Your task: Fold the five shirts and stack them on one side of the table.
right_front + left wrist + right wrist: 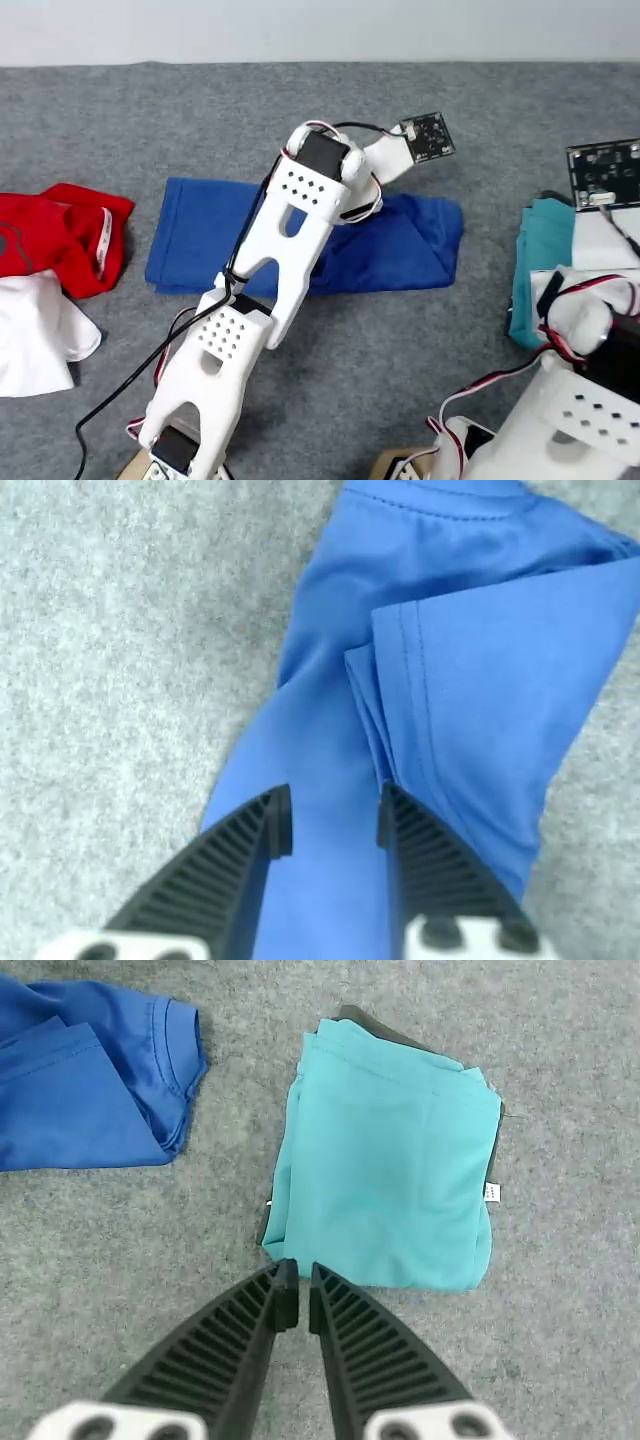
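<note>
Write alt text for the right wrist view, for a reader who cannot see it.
A folded teal shirt lies on the grey table, with a dark shirt peeking out beneath it. The right gripper, nearly shut, hangs at the teal shirt's edge; a blue shirt lies apart from them.

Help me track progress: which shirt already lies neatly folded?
The teal shirt, a tidy rectangle; the blue shirt is half folded, red shirt and white shirt crumpled.
</note>
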Action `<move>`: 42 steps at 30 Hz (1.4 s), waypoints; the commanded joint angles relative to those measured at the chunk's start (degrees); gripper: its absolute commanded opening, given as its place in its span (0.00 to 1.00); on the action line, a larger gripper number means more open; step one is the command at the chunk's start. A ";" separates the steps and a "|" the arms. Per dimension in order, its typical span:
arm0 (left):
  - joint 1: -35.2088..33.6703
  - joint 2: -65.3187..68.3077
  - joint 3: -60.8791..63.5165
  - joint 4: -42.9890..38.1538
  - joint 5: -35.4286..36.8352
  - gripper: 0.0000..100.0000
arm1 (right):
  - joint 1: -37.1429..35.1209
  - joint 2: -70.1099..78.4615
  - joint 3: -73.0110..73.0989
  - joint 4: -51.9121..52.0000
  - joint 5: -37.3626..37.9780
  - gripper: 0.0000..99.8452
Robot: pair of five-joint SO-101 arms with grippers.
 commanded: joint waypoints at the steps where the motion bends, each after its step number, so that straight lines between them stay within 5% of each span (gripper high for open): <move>1: 0.35 -2.37 -1.10 1.93 0.35 0.14 | 0.31 -0.66 -0.09 2.24 -0.70 0.03; 10: 3.43 -13.54 29.23 1.49 0.00 0.08 | 0.48 -0.66 0.00 2.33 -0.70 0.03; 15: -0.18 -12.75 38.73 -6.68 0.00 0.08 | 0.48 -0.66 0.09 2.33 -0.70 0.03; 32: 2.02 -19.78 33.19 -3.87 0.62 0.08 | 0.31 -0.66 0.09 2.24 -0.70 0.03; 38: 0.53 -23.74 29.23 0.35 6.42 0.08 | 0.31 -0.66 0.09 2.24 -0.70 0.03; 42: -6.59 -24.79 28.88 1.58 13.89 0.08 | 0.31 -0.66 0.09 2.24 -0.70 0.03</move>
